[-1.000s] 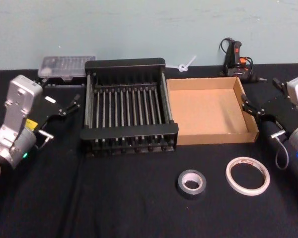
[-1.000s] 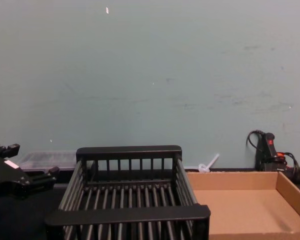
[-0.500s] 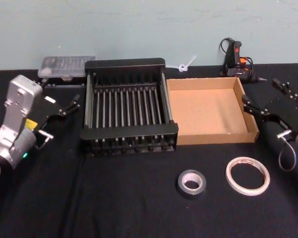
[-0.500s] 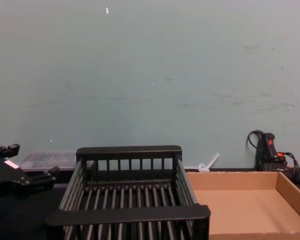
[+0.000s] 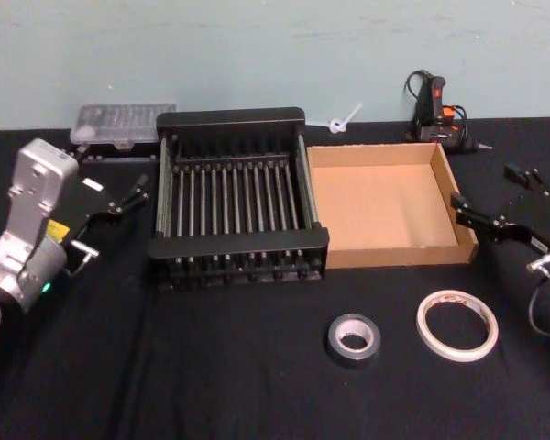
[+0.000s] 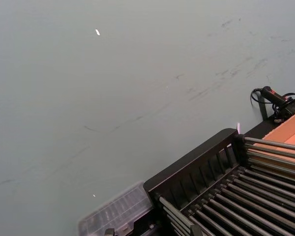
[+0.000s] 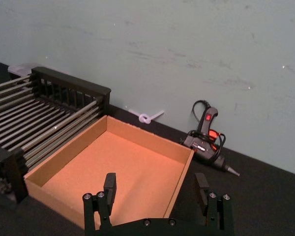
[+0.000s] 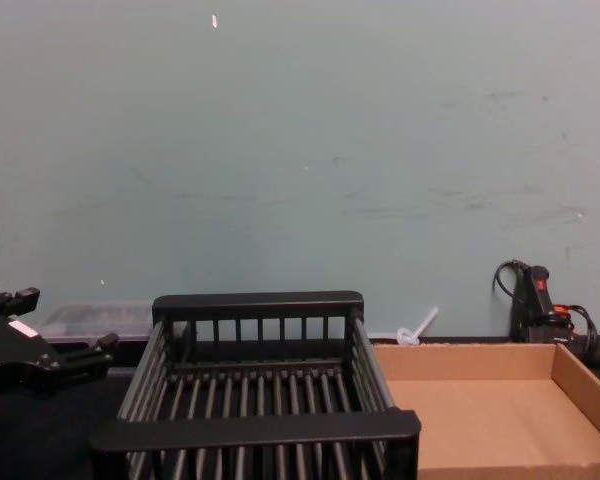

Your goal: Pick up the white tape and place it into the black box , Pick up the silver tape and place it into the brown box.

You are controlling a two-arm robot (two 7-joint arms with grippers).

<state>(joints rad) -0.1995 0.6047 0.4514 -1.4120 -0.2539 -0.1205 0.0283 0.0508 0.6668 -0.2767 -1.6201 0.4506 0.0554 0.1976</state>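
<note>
1. Right end effector hovers, fingers apart, by the table's right edge beside the brown box.
2. Left end effector, fingers apart, waits left of the black box.
3. White tape and silver tape lie near the table's front edge.

On my bench, the black box sits left of centre with the brown box touching its right side. In front of the brown box lie the silver tape and, to its right, the white tape, near each other but apart. Behind the black box's left corner is a clear case; behind the brown box's right corner, a glue gun. My left pincer sits left of the black box, my right pincer right of the brown box
</note>
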